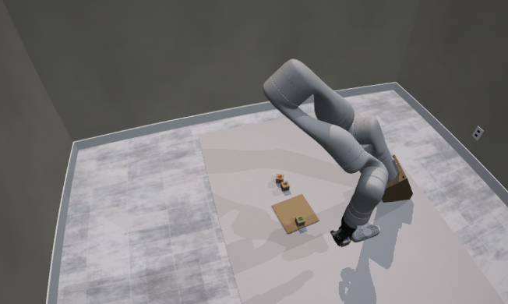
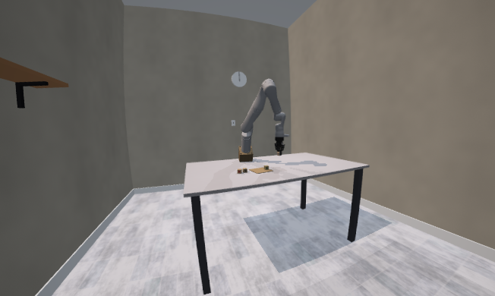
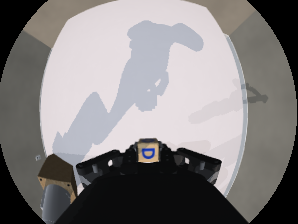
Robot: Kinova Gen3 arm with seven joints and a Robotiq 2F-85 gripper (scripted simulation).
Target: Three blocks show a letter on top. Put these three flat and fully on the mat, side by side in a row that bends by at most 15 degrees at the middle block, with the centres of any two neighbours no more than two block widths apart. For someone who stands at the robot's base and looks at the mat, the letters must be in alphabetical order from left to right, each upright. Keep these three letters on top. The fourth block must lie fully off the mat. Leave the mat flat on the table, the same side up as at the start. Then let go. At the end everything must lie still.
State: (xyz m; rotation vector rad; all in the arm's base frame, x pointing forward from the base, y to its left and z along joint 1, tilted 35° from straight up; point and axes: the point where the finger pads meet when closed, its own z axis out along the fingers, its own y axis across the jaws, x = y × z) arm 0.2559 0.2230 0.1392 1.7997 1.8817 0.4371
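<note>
I see soft, even light with grey shadows of the arm (image 1: 347, 144) falling across the pale table (image 1: 257, 156). My wrist view is round, dark-edged, warped and slightly blurred.

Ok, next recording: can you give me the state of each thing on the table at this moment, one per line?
Black two-finger gripper: shut on the wooden block with the blue mark, held above the table.
Wooden block with the blue mark: gripped, off the mat.
Wooden block with the green mark: resting on the mat, near one edge.
Wooden block with the red mark: on the table, off the mat.
Wooden block with the dark mark: on the table, beside the red one.
Flat brown square mat: lying flat.
</note>
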